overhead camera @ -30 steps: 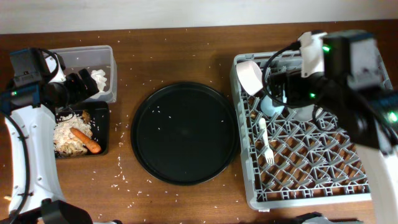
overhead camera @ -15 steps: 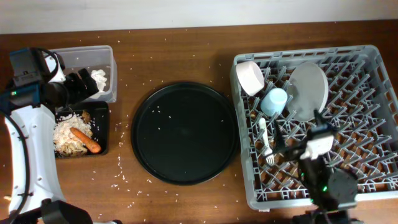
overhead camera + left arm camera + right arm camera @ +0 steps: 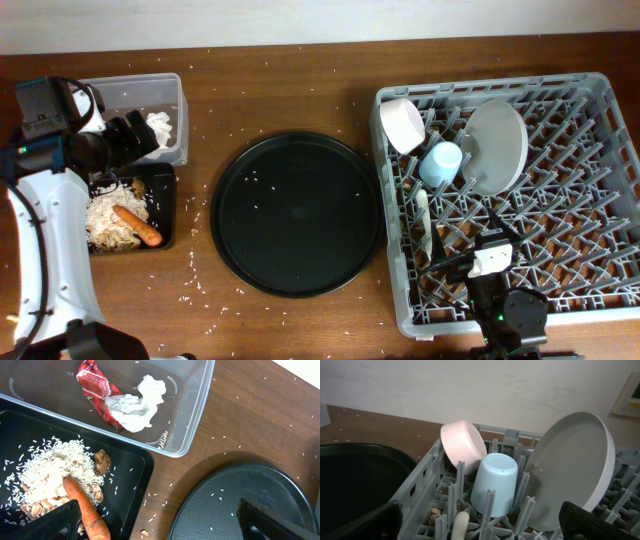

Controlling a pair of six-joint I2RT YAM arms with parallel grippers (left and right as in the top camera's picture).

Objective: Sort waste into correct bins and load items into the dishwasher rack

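Left gripper (image 3: 161,522) spread wide, holding nothing; right gripper (image 3: 482,525) likewise

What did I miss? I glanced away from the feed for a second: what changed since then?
The right arm withdrew from the far side of the rack to its near edge, uncovering the plate. No grasp or release shows. The left arm, bowl, cup, fork and carrot stayed put.
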